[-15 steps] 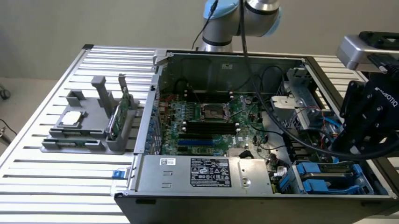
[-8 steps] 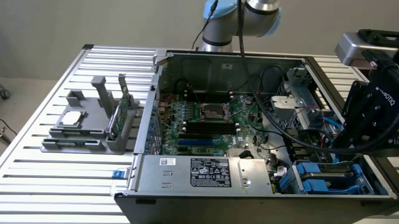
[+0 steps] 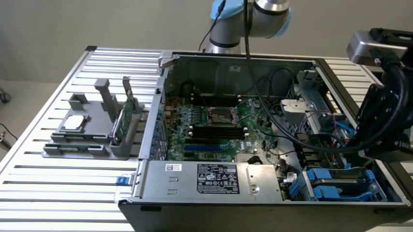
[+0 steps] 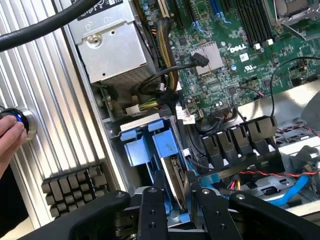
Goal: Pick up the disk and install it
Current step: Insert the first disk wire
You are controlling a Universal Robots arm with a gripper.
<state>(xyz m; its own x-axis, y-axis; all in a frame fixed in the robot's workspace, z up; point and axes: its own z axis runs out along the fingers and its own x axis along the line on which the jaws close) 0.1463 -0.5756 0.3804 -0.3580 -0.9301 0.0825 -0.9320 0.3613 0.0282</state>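
The tool (image 4: 176,206) hangs low over the corner drive bay of an open computer case (image 3: 232,60), bracketing the disk (image 4: 174,175). The disk stands on edge in the bay directly under the tool, and its blue frame (image 4: 165,142) shows just ahead of the tool. Whether the tool clamps the disk or only stands around it, I cannot tell.

Beyond the tool lies the green motherboard (image 4: 240,30), with "DELL" in white beside a small finned heatsink (image 4: 210,54). The silver power supply (image 3: 213,179), near the tool along the case's front, bears a white-and-black label whose print is too fine to read. Well away from the tool, across the case, a grey fixture (image 3: 87,140) sits on the slatted table (image 3: 38,193). A person's hand (image 4: 9,140) rests on a round button (image 4: 24,122) on the table.
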